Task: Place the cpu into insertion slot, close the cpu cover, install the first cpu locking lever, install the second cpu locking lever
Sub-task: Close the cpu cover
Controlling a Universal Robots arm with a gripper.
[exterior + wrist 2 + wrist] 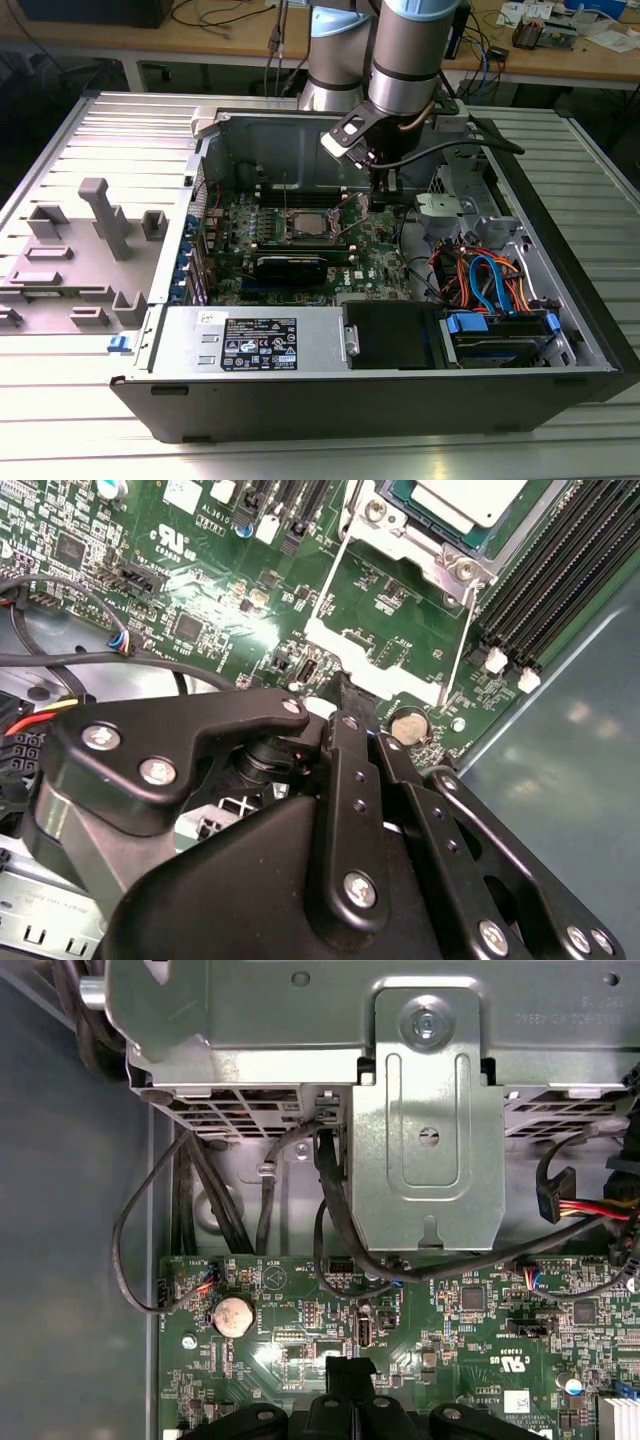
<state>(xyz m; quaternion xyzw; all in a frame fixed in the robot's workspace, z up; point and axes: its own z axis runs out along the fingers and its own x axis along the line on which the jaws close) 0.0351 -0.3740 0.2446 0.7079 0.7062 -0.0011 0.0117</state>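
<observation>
On the bench [90,130] you have the open computer case [400,390], with the green motherboard [380,255] inside. The pincer [378,205] hangs low over the board, tips pressed together, just to the exterior view's right of the insertion slot [305,222]. In the second wrist view the cpu [470,502] lies in that slot

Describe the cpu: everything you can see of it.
The cpu is a flat square chip with a dull silver metal top and a green margin around it. It lies level in the slot on the green board, bordered by silver metal. The second wrist view cuts part of it off; the exterior view shows a grey square.
</observation>
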